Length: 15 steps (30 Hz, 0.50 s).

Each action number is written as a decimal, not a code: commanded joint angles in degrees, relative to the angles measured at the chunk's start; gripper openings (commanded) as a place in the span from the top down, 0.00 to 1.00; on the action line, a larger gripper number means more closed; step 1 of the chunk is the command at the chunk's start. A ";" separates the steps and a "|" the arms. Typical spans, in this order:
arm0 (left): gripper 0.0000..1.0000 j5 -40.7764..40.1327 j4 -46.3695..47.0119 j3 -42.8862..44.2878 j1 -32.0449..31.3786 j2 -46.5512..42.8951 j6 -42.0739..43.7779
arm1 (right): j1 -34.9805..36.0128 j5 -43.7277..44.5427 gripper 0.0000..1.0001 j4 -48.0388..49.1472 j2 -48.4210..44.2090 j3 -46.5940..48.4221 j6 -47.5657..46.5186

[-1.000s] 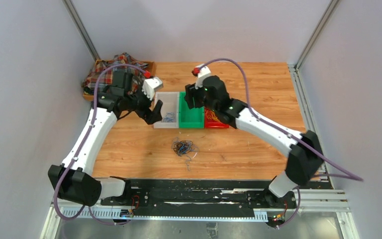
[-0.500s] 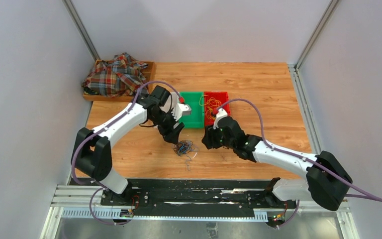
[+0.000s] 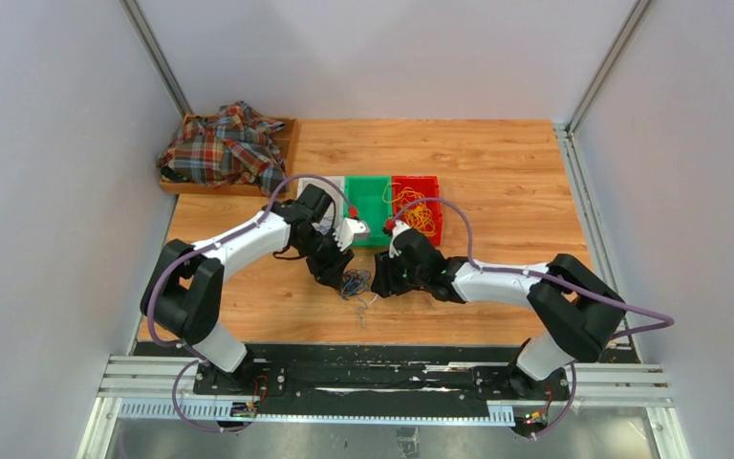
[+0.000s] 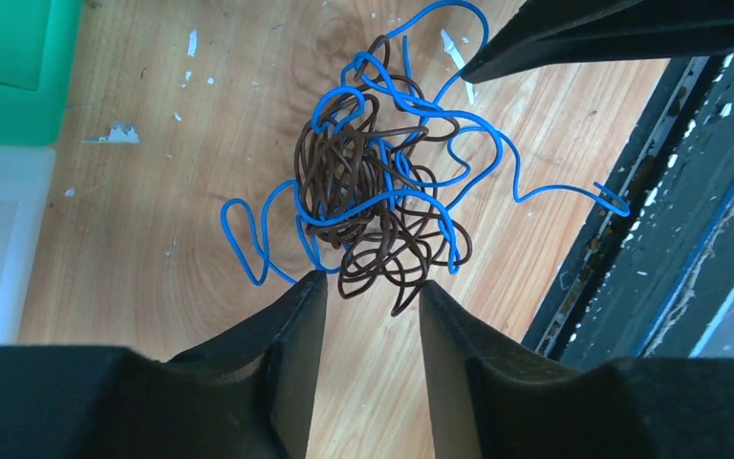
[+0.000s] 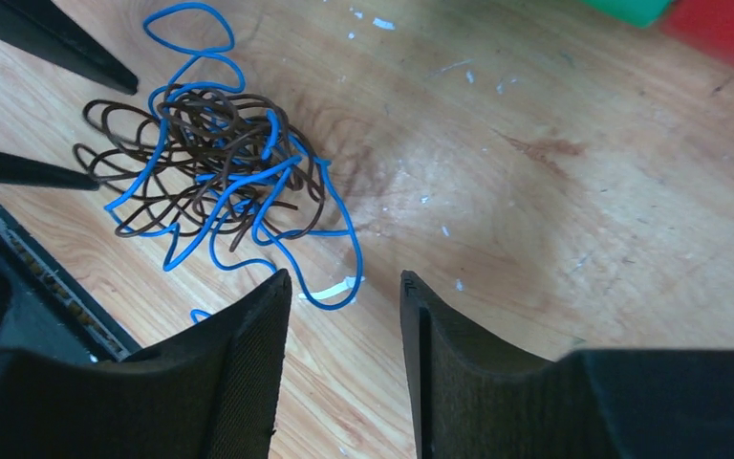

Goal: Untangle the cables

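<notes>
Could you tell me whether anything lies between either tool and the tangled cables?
Nothing visible does. The left tool and right tool are both open beside the cable tangle, with loops of it reaching in between their tips.

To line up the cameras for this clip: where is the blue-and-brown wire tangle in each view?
Top external: wire tangle, lower centre, just below the green bin.
Left wrist: centre.
Right wrist: upper left.
Shared landmark: green bin, top left in left wrist, top edge in right wrist.
</notes>
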 commanded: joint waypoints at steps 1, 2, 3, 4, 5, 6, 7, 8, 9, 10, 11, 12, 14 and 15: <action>0.60 -0.40 5.35 -1.70 -0.73 -0.88 -1.19 | 1.02 -3.63 0.58 3.16 0.85 0.93 2.24; 0.64 -0.68 6.11 -2.07 -0.73 -1.18 -1.56 | 1.05 -3.99 0.63 3.52 1.25 0.81 2.41; 0.69 -1.07 6.74 -2.44 -0.73 -1.46 -1.81 | 1.02 -4.28 0.71 3.56 1.58 0.95 2.51; 0.75 -1.51 7.11 -2.59 -0.73 -1.77 -1.98 | 0.92 -4.27 0.80 3.15 1.82 1.23 2.41; 0.82 -2.15 7.14 -2.64 -0.73 -2.16 -2.08 | 0.85 -3.78 0.90 2.66 1.52 1.27 2.31; 0.88 -2.97 6.63 -2.60 -0.73 -2.66 -1.84 | 0.68 -3.14 0.97 2.24 0.80 1.19 2.30; 0.93 -4.01 5.82 -2.57 -0.73 -3.30 -1.32 | 0.39 -2.31 0.99 1.70 -0.32 0.86 2.29; 0.98 -5.26 4.89 -2.56 -0.73 -4.11 -0.41 | 0.09 -1.59 0.99 1.11 -1.81 0.38 2.24; 0.99 -6.64 4.00 -2.70 -0.74 -5.00 0.55 | -0.36 -0.66 0.99 0.32 -3.51 -0.06 2.03; 0.99 -8.63 3.08 -3.07 -0.73 -6.30 1.60 | -0.85 0.02 0.99 -0.61 -5.51 -0.71 1.84; 0.99 -10.01 2.31 -3.47 -0.69 -7.29 2.56 | -1.46 0.64 1.00 -1.50 -7.80 -1.39 1.68; 0.99 -11.32 1.65 -3.93 -0.67 -8.26 3.41 | -2.13 1.24 0.99 -2.23 -10.07 -2.17 1.49; 0.99 -12.99 0.27 -5.02 -0.58 -9.98 5.41 | -3.50 2.65 0.99 -4.14 -14.91 -3.74 1.15; 0.99 -13.58 -0.24 -5.53 -0.56 -10.72 5.98 | -4.07 3.42 0.99 -5.46 -17.36 -4.51 0.63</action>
